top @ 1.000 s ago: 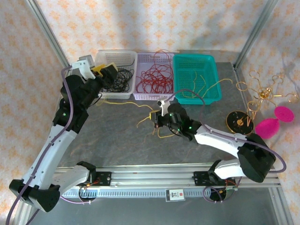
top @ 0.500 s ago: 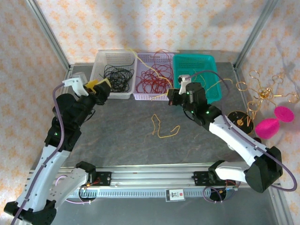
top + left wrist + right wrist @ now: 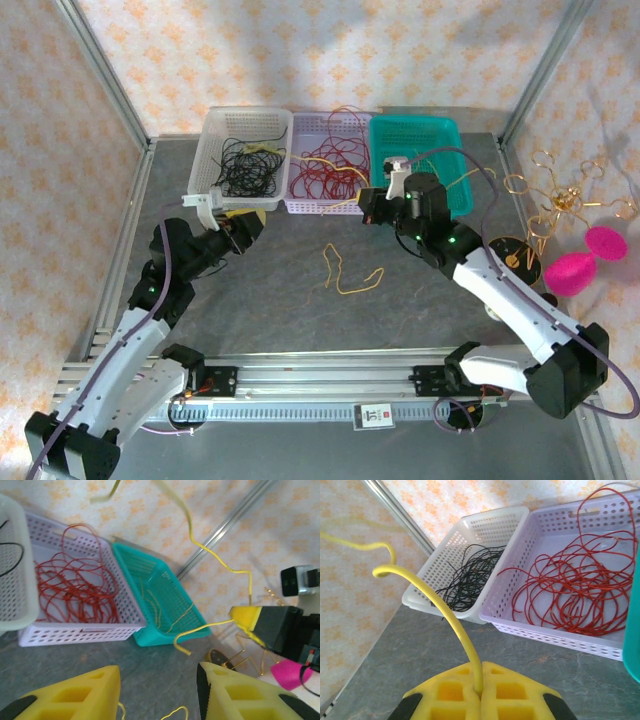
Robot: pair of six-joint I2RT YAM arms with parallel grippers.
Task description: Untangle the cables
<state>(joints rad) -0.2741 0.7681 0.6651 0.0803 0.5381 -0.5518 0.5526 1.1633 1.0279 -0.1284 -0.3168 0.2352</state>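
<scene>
**Left claw.** The left claw (image 3: 159,680) stands with its two yellow fingers (image 3: 85,695) apart. The gap between them is clear. The fingers grip nothing and touch nothing. In the overhead view the left claw (image 3: 243,226) hangs over the table (image 3: 260,310), to the left of the lavender basket (image 3: 320,207) and just in front of the white basket (image 3: 206,160).

**Right claw.** The right claw (image 3: 481,676) has its fingers pressed together, clamped on the held yellow cable (image 3: 447,612). The cable leaves the seam between the fingers, rises and curls over to the left. From the left wrist camera, the right claw (image 3: 246,618) is seen with the same cable (image 3: 207,626) running out of its tip and ending in free air above the table. In the overhead view the right claw (image 3: 368,207) is off the table, just beside the right front corner of the lavender basket.

**Cables.**
- Red cables (image 3: 330,170): a loose heap inside the lavender basket.
- Black cables (image 3: 245,165): inside the white basket, which touches the lavender basket on its left side.
- Sorted yellow cables (image 3: 149,596): inside the teal basket (image 3: 415,121), which touches the lavender basket on its right side.
- Loose yellow cable (image 3: 352,290): flat on the table in front of the lavender basket, between the two arms, and touched by neither claw.
</scene>
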